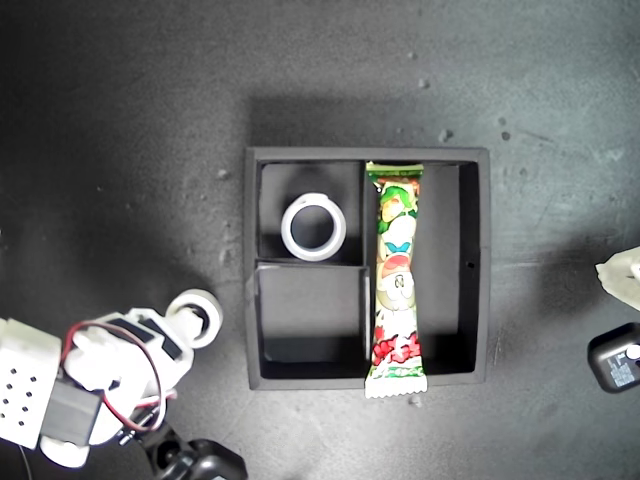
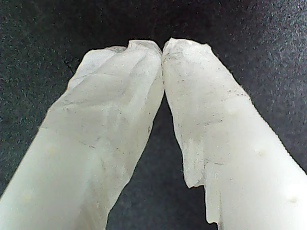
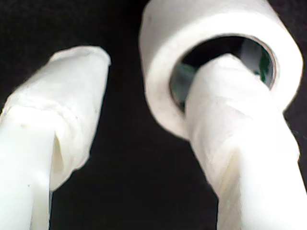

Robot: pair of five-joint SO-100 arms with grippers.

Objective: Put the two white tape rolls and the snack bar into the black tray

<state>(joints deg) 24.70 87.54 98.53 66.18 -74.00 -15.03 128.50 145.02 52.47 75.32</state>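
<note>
The tray (image 1: 367,157) already holds the bar (image 1: 396,282) in its long compartment and the wider roll (image 1: 313,227) in a small one. The smaller roll (image 1: 197,316) sits on the tabletop (image 1: 120,150); the second end effector (image 3: 144,67) is spread, one finger (image 3: 230,105) threaded through its hole. Before lifting, the wall should be pinched squarely. The first end effector (image 2: 162,48) is pressed together, empty.

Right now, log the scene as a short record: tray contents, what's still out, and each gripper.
tray: black, three compartments
far small compartment: wide roll, flat
near small compartment: nothing in it
long compartment: snack bar, its near end over the wall
small roll: outside the tray, at the exterior view's lower left
first gripper: shut, holding nothing
second gripper: open, one finger through the small roll's hole
left to do: small roll into tray
</note>
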